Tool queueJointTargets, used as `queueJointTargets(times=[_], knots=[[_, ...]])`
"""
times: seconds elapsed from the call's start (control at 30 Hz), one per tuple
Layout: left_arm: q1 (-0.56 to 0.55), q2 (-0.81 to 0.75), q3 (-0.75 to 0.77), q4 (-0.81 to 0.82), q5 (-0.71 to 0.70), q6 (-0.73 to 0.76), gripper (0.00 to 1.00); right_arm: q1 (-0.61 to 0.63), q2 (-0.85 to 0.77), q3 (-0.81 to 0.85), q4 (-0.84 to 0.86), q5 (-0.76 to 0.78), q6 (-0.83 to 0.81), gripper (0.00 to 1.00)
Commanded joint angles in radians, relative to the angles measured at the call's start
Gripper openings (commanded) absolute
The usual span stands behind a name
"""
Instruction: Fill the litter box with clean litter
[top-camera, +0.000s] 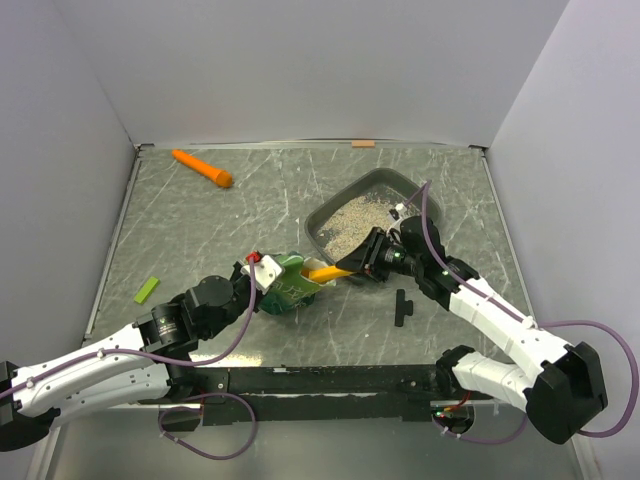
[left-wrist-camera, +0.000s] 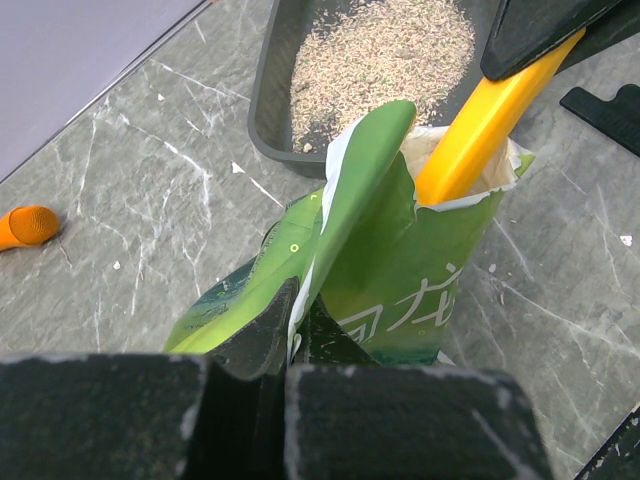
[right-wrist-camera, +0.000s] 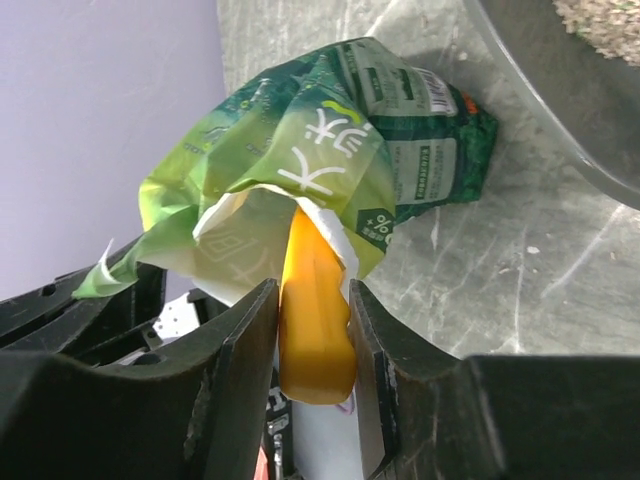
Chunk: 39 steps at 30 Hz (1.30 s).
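The litter box stands on the grey table, in the far right part of it, and it is turned a little against the table edges. A layer of pale litter covers a good part of its floor, mostly at the side toward the arms; the dark bottom shows at the far end. Just beside its near left corner is a green bag with the top torn open. The left gripper is closed on an edge of this bag: in the left wrist view the two fingers are pressed together with the green foil between them. A yellow-orange scoop goes into the mouth of the bag; its head is hidden inside. The right gripper is clamped on the handle, and in the right wrist view the handle fills the gap between the two fingers. An orange carrot-shaped thing lies near the far left corner, a small green strip lies at the left side, and a flat black piece lies near the right arm.
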Motion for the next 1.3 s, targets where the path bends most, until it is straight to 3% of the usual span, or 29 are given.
queueJointTargets(times=[0.0,0.03,0.07,0.43,0.7,1.13,1.27], knots=[[0.007,0.004,0.021,-0.048,-0.046,-0.006,0.01,0.007,-0.004,-0.019,0.07,-0.03,0.025,0.26],[0.007,0.007,0.021,-0.048,-0.046,-0.006,0.01,0.007,-0.005,-0.022,0.072,-0.027,0.029,0.17],[0.005,0.005,0.021,-0.048,-0.046,-0.008,0.01,0.007,-0.01,-0.025,0.074,-0.024,0.029,0.0],[0.007,0.007,0.021,-0.049,-0.048,-0.006,0.01,0.008,-0.047,0.102,-0.073,-0.038,-0.102,0.0],[0.007,0.008,0.022,-0.051,-0.043,-0.006,0.01,0.01,-0.035,0.25,-0.232,0.065,-0.231,0.0],[0.005,0.008,0.025,-0.051,-0.053,-0.006,0.01,0.117,0.12,0.553,-0.451,0.205,-0.392,0.0],[0.007,0.005,0.028,-0.053,-0.065,-0.011,0.01,0.152,0.16,0.573,-0.469,0.235,-0.405,0.0]])
